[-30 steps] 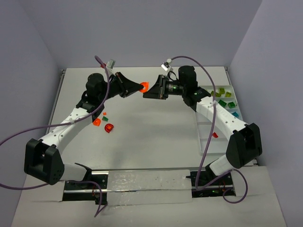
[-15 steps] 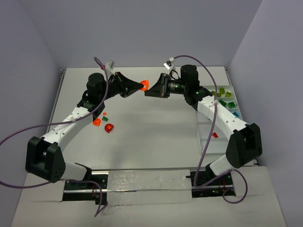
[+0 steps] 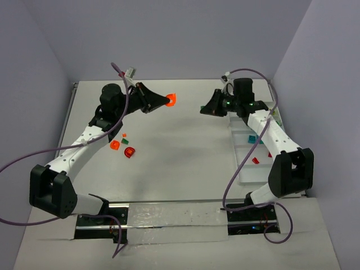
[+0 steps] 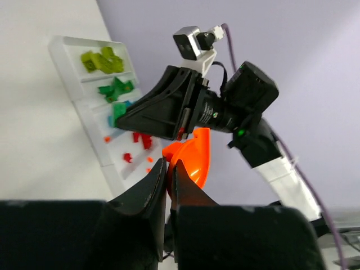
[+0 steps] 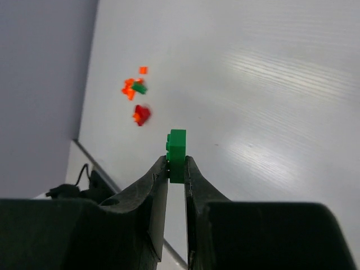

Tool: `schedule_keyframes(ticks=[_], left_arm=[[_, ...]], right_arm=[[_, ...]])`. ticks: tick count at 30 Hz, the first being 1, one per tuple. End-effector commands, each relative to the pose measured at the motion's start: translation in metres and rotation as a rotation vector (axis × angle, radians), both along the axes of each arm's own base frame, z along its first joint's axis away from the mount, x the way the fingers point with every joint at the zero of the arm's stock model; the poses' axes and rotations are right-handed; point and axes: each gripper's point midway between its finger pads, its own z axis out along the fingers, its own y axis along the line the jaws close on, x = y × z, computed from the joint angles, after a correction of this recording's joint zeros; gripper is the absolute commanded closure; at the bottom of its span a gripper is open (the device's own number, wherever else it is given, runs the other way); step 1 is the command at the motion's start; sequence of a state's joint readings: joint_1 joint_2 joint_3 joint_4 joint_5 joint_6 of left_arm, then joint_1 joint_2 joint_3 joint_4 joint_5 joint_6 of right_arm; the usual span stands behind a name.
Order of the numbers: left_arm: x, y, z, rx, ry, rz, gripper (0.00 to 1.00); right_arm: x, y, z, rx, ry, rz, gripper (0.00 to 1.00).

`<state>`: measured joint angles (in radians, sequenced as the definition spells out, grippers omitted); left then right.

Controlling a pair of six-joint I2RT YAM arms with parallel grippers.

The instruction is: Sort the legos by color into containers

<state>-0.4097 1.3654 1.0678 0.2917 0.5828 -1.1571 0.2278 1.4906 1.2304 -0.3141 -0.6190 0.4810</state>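
Observation:
My left gripper (image 3: 166,101) is raised over the far middle of the table and shut on a curved orange lego (image 3: 171,99), which fills the space above the jaws in the left wrist view (image 4: 194,160). My right gripper (image 3: 203,110) is off to the right of it, shut on a small green lego (image 5: 178,147) that stands upright between the fingertips. The containers are a white divided tray (image 3: 246,171) on the right. Its compartments hold lime (image 4: 101,61), dark green (image 4: 115,89), teal (image 4: 117,109) and red legos (image 4: 140,139).
Loose legos lie on the left of the table: a red one (image 3: 129,152), an orange one (image 3: 115,145) and a small dark green one (image 3: 125,135). The right wrist view shows the same cluster (image 5: 136,90). Purple cables arc over both arms.
My right gripper has drawn back to the right, away from the left gripper's orange lego and toward the tray, holding the green lego. The left gripper has barely moved.

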Motion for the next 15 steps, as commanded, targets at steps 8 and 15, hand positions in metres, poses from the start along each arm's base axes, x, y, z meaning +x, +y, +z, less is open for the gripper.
schedule_keyframes(ticks=[8, 15], left_arm=[[0.014, 0.035, -0.026, 0.557, -0.287, 0.087, 1.0], [0.02, 0.035, -0.04, 0.606, -0.269, 0.071, 1.0]], right_arm=[[0.018, -0.21, -0.087, -0.65, 0.112, -0.146, 1.0], [0.03, -0.229, -0.137, -0.744, 0.246, -0.117, 1.0]])
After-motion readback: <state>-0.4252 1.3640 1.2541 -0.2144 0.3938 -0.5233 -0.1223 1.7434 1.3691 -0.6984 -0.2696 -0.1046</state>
